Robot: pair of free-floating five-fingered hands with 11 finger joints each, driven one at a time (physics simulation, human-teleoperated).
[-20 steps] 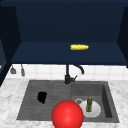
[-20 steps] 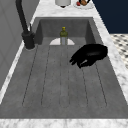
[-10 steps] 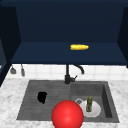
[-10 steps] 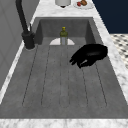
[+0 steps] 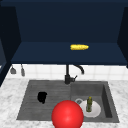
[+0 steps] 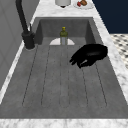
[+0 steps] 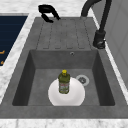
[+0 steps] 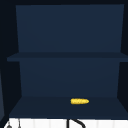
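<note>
My left hand [image 5: 42, 97] hovers just above the ribbed drainboard [image 5: 58, 89] at the left of the sink. Its fingers are loosely bent and hold nothing. In the left side view the hand [image 6: 90, 55] hangs over the drainboard's [image 6: 60, 82] near-side edge; in the right side view the hand [image 7: 47, 11] is at the far end. A green bottle [image 5: 89, 104] with a yellow cap stands upright on a white plate [image 5: 96, 111] in the basin, seen also as bottle [image 7: 64, 82] on plate [image 7: 75, 96]. A red ball [image 5: 67, 114] fills the front edge of the sink.
A black faucet [image 5: 67, 77] rises behind the sink, its spout over the basin. A yellow corn cob [image 5: 79, 47] lies on the dark shelf above. Two utensils [image 5: 17, 70] hang on the wall at left. The drain [image 7: 82, 79] sits beside the plate.
</note>
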